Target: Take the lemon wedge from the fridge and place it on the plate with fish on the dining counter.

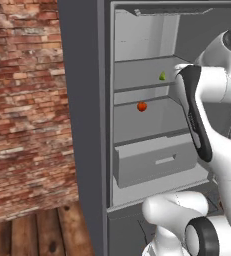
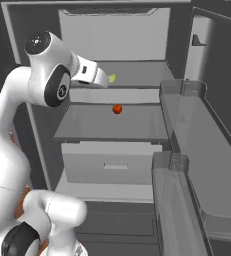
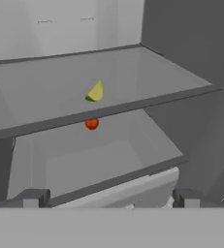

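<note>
The lemon wedge sits on the upper shelf of the open fridge, ahead of and below the hand, whose tips stand spread and empty, so the reach goes forward and down.

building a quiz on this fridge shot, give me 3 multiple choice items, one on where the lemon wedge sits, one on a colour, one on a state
1. Where is the lemon wedge?
A. in the drawer
B. on the shelf above the round fruit
C. in a door bin

2. What colour is the small round fruit?
A. red-orange
B. blue
C. white

3. What state is the fridge in?
A. door shut
B. door open, drawer removed
C. door open, drawer in place

Answers:
1 B: the hand view shows the wedge on the shelf, with the fruit one level below.
2 A: it shows red-orange in all three views.
3 C: the interior is exposed, and the drawer sits under the shelves.
</note>
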You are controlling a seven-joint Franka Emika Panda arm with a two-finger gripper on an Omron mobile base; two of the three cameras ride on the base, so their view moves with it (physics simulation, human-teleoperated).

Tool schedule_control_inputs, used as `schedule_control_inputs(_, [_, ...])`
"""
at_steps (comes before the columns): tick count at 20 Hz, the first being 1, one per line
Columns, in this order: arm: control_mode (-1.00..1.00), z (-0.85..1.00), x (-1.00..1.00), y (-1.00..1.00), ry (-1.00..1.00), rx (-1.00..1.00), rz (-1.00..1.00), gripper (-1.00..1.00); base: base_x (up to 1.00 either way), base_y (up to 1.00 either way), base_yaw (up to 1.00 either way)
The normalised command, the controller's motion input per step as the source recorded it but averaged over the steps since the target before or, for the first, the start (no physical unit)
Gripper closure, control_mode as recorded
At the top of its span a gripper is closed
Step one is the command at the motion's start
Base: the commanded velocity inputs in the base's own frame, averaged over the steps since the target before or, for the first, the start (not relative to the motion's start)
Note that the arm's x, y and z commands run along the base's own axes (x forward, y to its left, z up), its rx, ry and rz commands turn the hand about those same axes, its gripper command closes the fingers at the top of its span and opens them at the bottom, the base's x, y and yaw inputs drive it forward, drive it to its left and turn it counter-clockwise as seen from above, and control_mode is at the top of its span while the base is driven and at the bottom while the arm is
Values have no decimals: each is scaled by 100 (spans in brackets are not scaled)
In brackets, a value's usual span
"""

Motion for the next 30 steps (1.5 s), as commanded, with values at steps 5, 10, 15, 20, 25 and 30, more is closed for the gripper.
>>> schedule_control_inputs(5, [-100, 0, 28, 3, -3, 0, 0, -100, 0, 0, 0])
schedule_control_inputs(10, [-100, 0, 64, 12, 2, 3, 0, -100, 0, 0, 0])
schedule_control_inputs(15, [-100, -7, 57, 1, 2, 6, 0, -100, 0, 0, 0])
schedule_control_inputs(20, [-100, -10, 35, 0, 0, 1, 3, -100, 0, 0, 0])
schedule_control_inputs(25, [-100, -8, 42, 0, 0, 0, 0, -100, 0, 0, 0])
schedule_control_inputs(30, [-100, -19, 43, -7, 0, 0, 0, -100, 0, 0, 0])
